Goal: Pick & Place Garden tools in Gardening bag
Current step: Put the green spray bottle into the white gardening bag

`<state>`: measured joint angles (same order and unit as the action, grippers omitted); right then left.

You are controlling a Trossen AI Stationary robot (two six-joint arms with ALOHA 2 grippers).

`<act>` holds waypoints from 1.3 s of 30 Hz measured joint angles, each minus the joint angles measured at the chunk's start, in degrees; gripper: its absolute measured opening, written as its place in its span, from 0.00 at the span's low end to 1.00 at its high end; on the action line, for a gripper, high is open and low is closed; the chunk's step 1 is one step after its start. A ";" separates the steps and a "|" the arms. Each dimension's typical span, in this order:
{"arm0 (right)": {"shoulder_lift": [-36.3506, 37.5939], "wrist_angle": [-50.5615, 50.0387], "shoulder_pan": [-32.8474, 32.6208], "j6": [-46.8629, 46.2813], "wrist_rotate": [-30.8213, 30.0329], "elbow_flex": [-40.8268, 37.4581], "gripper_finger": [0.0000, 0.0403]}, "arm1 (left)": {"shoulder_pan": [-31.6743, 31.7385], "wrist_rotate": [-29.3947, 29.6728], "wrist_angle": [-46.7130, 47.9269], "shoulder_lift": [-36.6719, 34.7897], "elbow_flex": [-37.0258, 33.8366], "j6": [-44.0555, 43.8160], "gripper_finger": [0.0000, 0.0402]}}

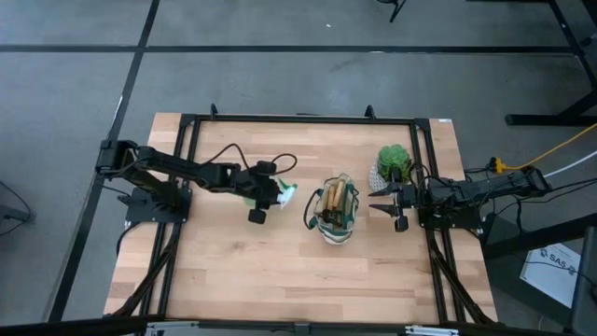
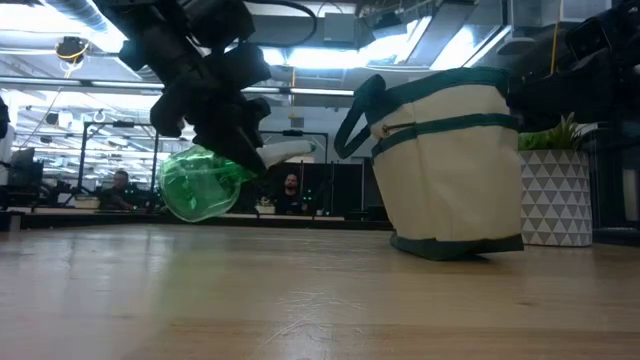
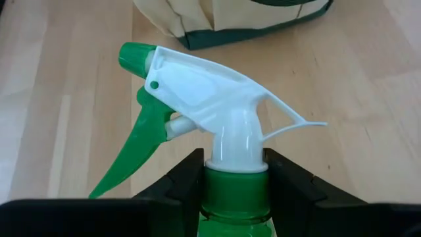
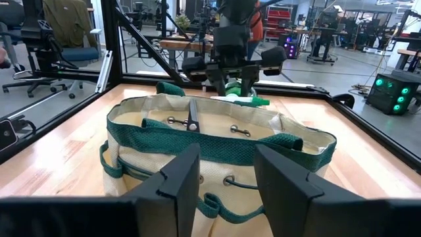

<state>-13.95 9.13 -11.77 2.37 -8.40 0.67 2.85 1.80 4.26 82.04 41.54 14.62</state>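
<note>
Green translucent spray bottle (image 2: 198, 183), pinched at its neck by the left hand (image 3: 235, 172) above the surface, may strike the gardening bag (image 1: 336, 209) rim or loop handles; the spread right hand (image 4: 225, 176) waits beside it.

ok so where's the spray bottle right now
In the high view the spray bottle is held off the table by the left gripper, just left of the gardening bag.
</note>
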 joint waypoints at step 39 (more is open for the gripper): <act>0.00 -0.17 0.01 0.00 0.00 0.00 0.36 | -0.24 0.04 -47.12 -32.09 -28.13 -12.50 0.31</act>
<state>-13.95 8.95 -11.76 2.37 -8.40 0.67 2.61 1.85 -42.87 49.95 13.41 2.12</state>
